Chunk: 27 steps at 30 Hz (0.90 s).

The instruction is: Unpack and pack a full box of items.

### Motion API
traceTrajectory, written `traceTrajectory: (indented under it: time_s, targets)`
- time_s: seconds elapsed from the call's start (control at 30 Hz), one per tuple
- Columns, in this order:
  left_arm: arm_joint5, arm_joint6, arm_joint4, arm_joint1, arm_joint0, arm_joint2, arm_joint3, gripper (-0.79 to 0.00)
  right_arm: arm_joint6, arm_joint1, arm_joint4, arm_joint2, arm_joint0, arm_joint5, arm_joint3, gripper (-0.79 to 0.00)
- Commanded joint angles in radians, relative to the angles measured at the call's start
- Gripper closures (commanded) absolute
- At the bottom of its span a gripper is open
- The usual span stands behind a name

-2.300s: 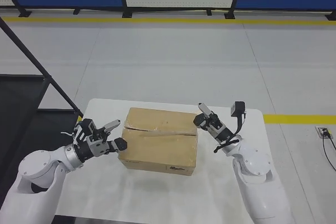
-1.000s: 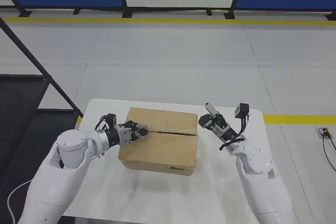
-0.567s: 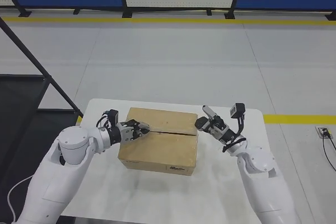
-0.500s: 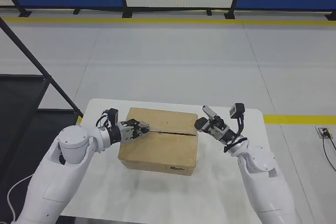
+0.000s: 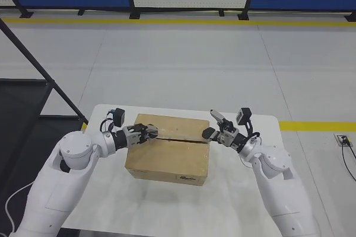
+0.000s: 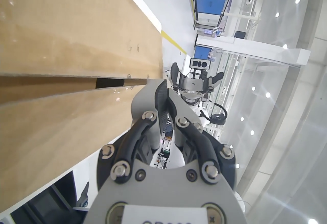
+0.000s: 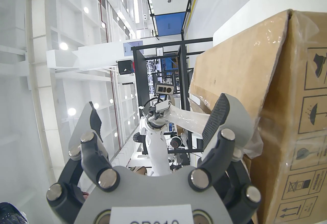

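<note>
A closed cardboard box [image 5: 169, 155] stands in the middle of the white table [image 5: 107, 195]. Its two top flaps meet at a seam with a dark gap [image 6: 109, 83]. My left gripper [image 5: 149, 131] rests shut on the box top at the seam's left end, fingertips together [image 6: 163, 93]. My right gripper [image 5: 212, 124] is open at the seam's right end; one finger [image 7: 222, 117] lies against the box's upper edge [image 7: 281, 77], beside a loose strip of clear tape [image 7: 189, 117]. The other finger [image 7: 92, 120] hangs free. What is inside the box is hidden.
A black metal frame [image 5: 24, 59] and a dark panel stand left of the table. Bare table surface lies in front of the box and on either side. A yellow floor line [image 5: 323, 125] runs off to the right.
My left gripper has come in from beside the box's left face onto the top seam and shut. My right gripper has shifted closer to the seam's right end, staying open.
</note>
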Motion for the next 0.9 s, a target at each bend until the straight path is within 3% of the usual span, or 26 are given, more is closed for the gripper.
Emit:
traceTrajectory:
  time_s: [0.0, 0.2, 0.53, 0.87]
  targets:
    - [-0.018, -0.005, -0.001, 0.001, 0.006, -0.006, -0.007, 0.000, -0.004, 0.001, -0.002, -0.007, 0.007, 0.001, 0.006, -0.785]
    - [-0.043, -0.008, -0.011, 0.004, 0.026, -0.018, -0.047, 0.000, 0.000, 0.003, 0.020, -0.016, 0.007, -0.013, 0.008, -0.785]
    - [-0.048, -0.013, 0.039, 0.011, 0.038, -0.021, -0.076, 0.000, 0.128, 0.021, 0.050, -0.008, 0.001, 0.001, -0.001, -0.785]
    - [-0.064, -0.020, 0.073, 0.013, 0.041, -0.010, -0.066, 0.000, 0.132, 0.038, -0.028, -0.029, 0.004, 0.026, -0.008, -0.785]
